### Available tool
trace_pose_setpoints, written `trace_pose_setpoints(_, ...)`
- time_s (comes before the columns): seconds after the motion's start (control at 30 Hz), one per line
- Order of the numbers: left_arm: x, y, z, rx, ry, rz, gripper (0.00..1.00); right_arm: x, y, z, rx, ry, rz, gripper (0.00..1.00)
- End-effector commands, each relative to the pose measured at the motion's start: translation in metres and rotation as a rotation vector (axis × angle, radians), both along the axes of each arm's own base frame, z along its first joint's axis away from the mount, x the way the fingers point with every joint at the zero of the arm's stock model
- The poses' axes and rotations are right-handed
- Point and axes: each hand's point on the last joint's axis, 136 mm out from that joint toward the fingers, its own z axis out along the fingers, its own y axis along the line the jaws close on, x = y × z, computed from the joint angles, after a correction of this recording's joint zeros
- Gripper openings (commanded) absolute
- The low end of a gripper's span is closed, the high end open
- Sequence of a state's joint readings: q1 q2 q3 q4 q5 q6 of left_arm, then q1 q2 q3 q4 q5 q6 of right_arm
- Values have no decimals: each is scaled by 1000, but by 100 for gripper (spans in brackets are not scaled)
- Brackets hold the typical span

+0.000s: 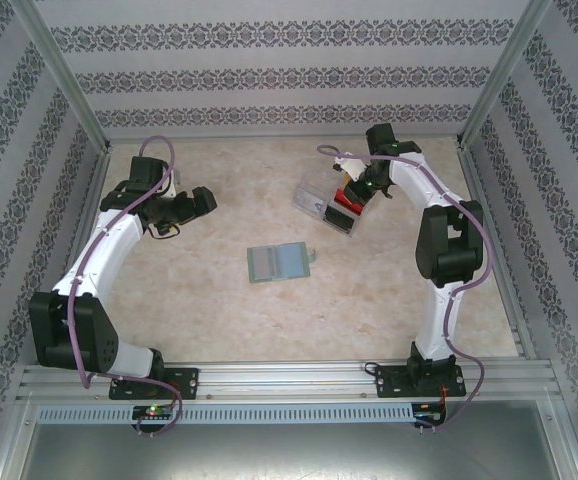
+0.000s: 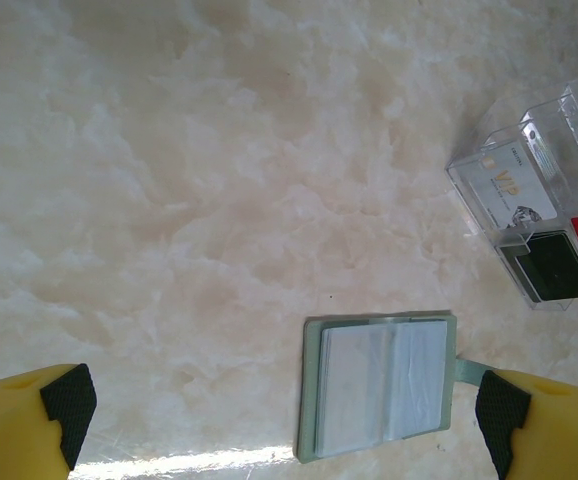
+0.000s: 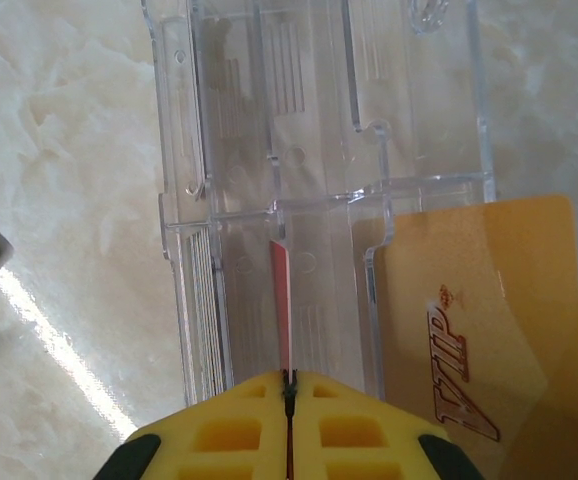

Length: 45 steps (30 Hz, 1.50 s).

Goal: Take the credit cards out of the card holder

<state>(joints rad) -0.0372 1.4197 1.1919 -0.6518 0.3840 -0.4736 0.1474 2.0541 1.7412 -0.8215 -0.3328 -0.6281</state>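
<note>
1. Top: the wallet (image 1: 279,262) lies open on the table (image 1: 209,300), between the arms. The left gripper (image 1: 197,200) hovers well apart from it. The right gripper (image 1: 354,195) is over the tray (image 1: 314,200).
2. Left wrist: the left gripper's fingers (image 2: 64,405) are spread wide and empty. The wallet is just ahead, its pockets pale and flat; I cannot tell whether a card remains inside. It looks soft and light, and would likely slide unless pinned.
3. Right wrist: the fingers are pressed together on the red card (image 3: 281,300), held edge-on above a tray slot, beside the VIP card (image 3: 479,340) lying there. The cards are probably light, stiff and slick, so pinch firmly across the faces near a short edge.
</note>
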Motion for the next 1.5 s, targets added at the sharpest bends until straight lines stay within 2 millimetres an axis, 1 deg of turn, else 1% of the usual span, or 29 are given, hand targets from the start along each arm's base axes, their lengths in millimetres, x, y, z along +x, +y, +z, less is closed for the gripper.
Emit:
trace_pose_setpoints(0.0, -2, 2, -2, 10, 17, -17, 99, 4, -3, 7, -9, -8, -3, 12)
trace_pose_setpoints(0.07, -1, 2, -2, 11, 16, -16, 99, 4, -1, 5, -5, 0, 0, 17)
trace_pose_setpoints(0.1, -1, 2, -2, 11, 17, -17, 99, 5, -1, 4, -8, -1, 0, 20)
trace_pose_setpoints(0.13, -2, 2, -2, 9, 17, -17, 99, 7, -2, 3, -14, -6, -10, 25)
trace_pose_setpoints(0.2, -2, 1, -2, 4, 17, -19, 100, 9, -1, 6, -17, -18, -19, 29)
trace_pose_setpoints(0.3, -2, 0, -2, -3, 19, -18, 100, 13, 1, 18, 7, -54, -32, 30)
trace_pose_setpoints(0.43, -4, -1, -3, -14, 25, -15, 100, 12, 8, 44, 62, -97, -71, 34)
trace_pose_setpoints(0.53, -4, -1, -6, -24, 31, -4, 100, 5, 15, 59, 107, -118, -137, 41)
trace_pose_setpoints(0.6, -6, -2, -10, -33, 39, 4, 100, 0, 20, 66, 132, -121, -198, 44)
trace_pose_setpoints(0.77, -9, -3, -19, -55, 50, 27, 100, -26, 42, 70, 224, -67, -405, 51)
trace_pose_setpoints(0.83, -11, -4, -25, -65, 56, 36, 100, -41, 54, 66, 276, -12, -489, 55)
trace_pose_setpoints(0.93, -15, -4, -32, -75, 68, 47, 100, -70, 83, 56, 326, 57, -521, 57)
trace_pose_setpoints(1.0, -17, -5, -38, -81, 81, 53, 100, -84, 94, 44, 316, 67, -567, 62)
trace_pose_setpoints(1.07, -20, -8, -43, -86, 88, 51, 100, -99, 106, 33, 293, 87, -583, 63)
trace_pose_setpoints(1.1, -21, -9, -44, -87, 91, 50, 100, -103, 110, 26, 282, 95, -595, 64)
trace_pose_setpoints(1.23, -25, -15, -51, -100, 108, 44, 100, -120, 142, 0, 262, 158, -583, 63)
trace_pose_setpoints(1.37, -28, -23, -57, -134, 117, 39, 100, -131, 176, -29, 218, 228, -550, 58)
trace_pose_setpoints(1.47, -29, -27, -62, -153, 127, 42, 100, -137, 194, -46, 194, 263, -524, 55)
